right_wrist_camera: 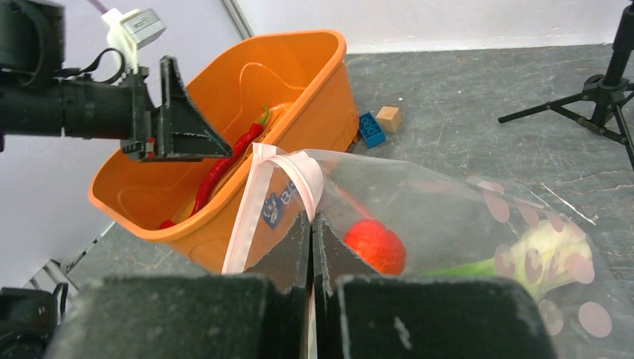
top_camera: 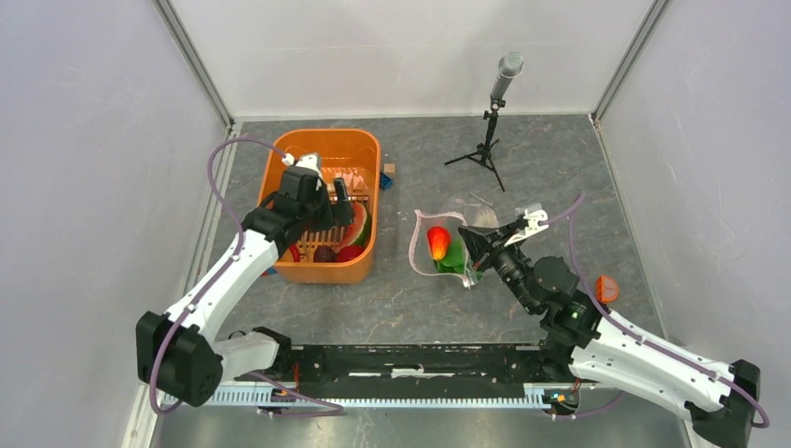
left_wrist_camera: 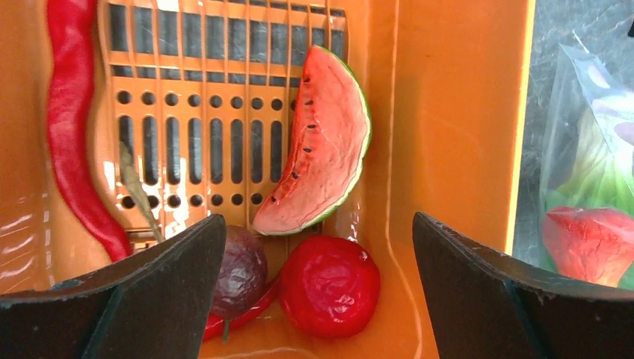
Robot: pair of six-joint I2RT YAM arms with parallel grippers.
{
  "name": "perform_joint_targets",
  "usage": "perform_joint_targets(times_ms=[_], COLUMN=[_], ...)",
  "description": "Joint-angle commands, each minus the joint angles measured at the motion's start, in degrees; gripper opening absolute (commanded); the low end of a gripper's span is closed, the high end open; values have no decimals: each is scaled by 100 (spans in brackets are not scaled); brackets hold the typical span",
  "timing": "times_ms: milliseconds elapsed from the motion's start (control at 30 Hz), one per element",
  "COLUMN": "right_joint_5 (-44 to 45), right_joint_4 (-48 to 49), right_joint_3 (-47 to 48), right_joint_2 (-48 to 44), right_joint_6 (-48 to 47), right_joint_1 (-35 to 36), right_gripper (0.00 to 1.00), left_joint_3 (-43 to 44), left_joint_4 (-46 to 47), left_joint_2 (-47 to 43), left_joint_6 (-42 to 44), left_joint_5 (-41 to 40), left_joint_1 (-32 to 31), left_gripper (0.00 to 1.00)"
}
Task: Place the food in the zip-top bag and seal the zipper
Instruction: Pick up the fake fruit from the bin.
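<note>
Fingers, left gripper (left_wrist_camera: 318,224): spread wide and gripping nothing, held over the orange tub (left_wrist_camera: 456,112) at about rim height.
Fingers, right gripper (right_wrist_camera: 310,239): pressed fully together, pinching the zip-top bag (right_wrist_camera: 448,202) at its mouth edge, just under the zipper (right_wrist_camera: 247,198).
Count, food in tub: one watermelon slice (left_wrist_camera: 321,142), one dark round piece (left_wrist_camera: 239,269), one red round piece (left_wrist_camera: 329,284) and one long red chilli (left_wrist_camera: 75,134). A further red sliver (left_wrist_camera: 243,320) shows beneath the dark piece; it is also red chilli.
Count, food in bag: two items, namely one red piece (right_wrist_camera: 376,245) and one green leafy vegetable (right_wrist_camera: 538,254) with a white stalk.
Count, other items: one wooden block (right_wrist_camera: 389,118) and one blue block (right_wrist_camera: 371,129), touching each other on the table (top_camera: 392,308) just beside the tub's far right corner. One microphone on a small tripod (top_camera: 508,67) stands toward the rear.
Food relative to left fingers: the red round piece shows below, in the gap between the tips. The dark round piece sits beside it, partly hidden by one finger. The watermelon slice lies beyond the tips, close against the tub wall. The long chilli runs along the opposite wall, outside the gap. No contact with any piece is seen.
Bag relative to right fingers: the film extends away from the tips. The red piece sits just past them and the vegetable farther off to one side. The zipper loops up over the fingertips, leaving the mouth unsealed.
Bag location: on the table between the arms, near the tub's right wall but apart from it.
</note>
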Motion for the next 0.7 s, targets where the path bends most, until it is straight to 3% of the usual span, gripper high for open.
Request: perform_joint_targets(times_ms=[0, 333, 600, 667], right_joint_5=[-198, -59, -10, 46], right_joint_4=[207, 99, 8, 4], right_joint_3=[-76, -93, -31, -40], right_joint_2=[-56, -140, -75, -75], right_joint_6=[-144, -252, -302, -310], right_joint_1=[-2, 0, -2, -2], right_gripper=[0, 0, 0, 0], left_joint_3=[148, 144, 341, 226], left_joint_4=[207, 1034, 861, 972], left_joint_2=[343, 1543, 2704, 2778], left_joint_6=[150, 64, 182, 161], left_joint_5=[415, 706, 709, 683], left_joint_1=[44, 169, 182, 173], left_gripper=[100, 100, 100, 96])
